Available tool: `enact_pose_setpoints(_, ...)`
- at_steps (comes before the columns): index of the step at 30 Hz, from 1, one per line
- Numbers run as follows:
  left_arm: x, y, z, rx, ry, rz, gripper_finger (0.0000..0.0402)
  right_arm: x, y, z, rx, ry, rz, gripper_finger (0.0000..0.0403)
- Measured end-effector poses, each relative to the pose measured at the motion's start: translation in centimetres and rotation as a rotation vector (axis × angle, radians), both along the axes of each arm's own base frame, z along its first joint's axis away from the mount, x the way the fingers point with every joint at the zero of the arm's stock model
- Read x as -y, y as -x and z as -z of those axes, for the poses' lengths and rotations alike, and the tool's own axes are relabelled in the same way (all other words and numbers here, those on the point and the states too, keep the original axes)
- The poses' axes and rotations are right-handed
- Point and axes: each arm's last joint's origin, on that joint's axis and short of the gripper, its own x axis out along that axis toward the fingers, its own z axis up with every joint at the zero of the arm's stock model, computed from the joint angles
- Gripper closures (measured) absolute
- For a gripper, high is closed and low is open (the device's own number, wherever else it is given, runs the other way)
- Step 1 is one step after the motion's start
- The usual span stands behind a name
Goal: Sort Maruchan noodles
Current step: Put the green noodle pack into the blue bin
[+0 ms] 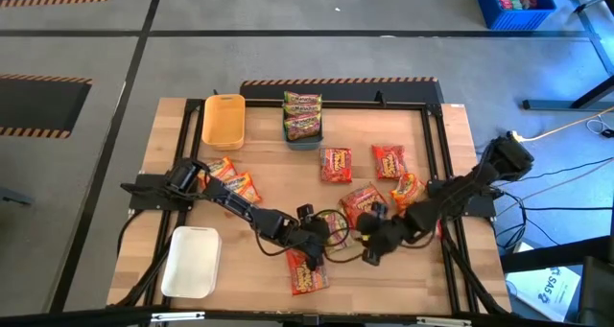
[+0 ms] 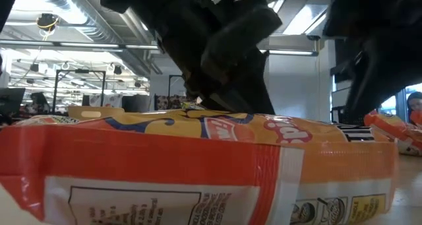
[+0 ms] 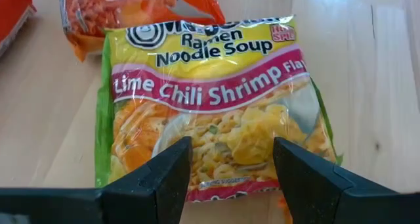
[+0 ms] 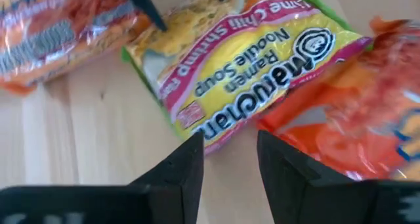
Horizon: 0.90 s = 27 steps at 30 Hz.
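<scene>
Between both open grippers, left (image 3: 231, 175) and right (image 4: 228, 159), apparently untouched, lies the green-edged packet (image 3: 216, 99).

An orange noodle packet (image 2: 198, 159) fills the foreground, dark arms (image 2: 224, 47) apparently just behind.

Both arms reach low toward the table's middle. The left gripper (image 3: 231, 165) has its fingers spread; the right gripper (image 4: 228, 159) seems parted more narrowly.
</scene>
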Motion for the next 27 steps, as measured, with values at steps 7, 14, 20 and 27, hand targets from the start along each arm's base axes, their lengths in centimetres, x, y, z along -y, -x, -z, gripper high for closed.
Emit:
enact_pose_setpoints(7,-0.3,0.6,0.0,-0.035,-0.001,-0.094,0.0193,2.2,-1.3,0.4,0.035,-0.089,0.046,0.0276)
enact_pose_setpoints(14,0.0,1.4,0.3,-0.076,0.026,-0.172,0.0193,2.9,-2.3,-0.1,0.095,-0.127,0.045,0.0254)
enact_pose_setpoints(20,1.3,2.0,0.3,-0.065,-0.014,-0.162,0.0193,3.8,-3.1,0.0,0.115,-0.185,0.124,0.0163)
enact_pose_setpoints(27,1.6,2.1,0.4,-0.057,-0.032,-0.155,0.0193,4.9,-3.9,1.7,0.039,-0.256,0.216,0.0102)
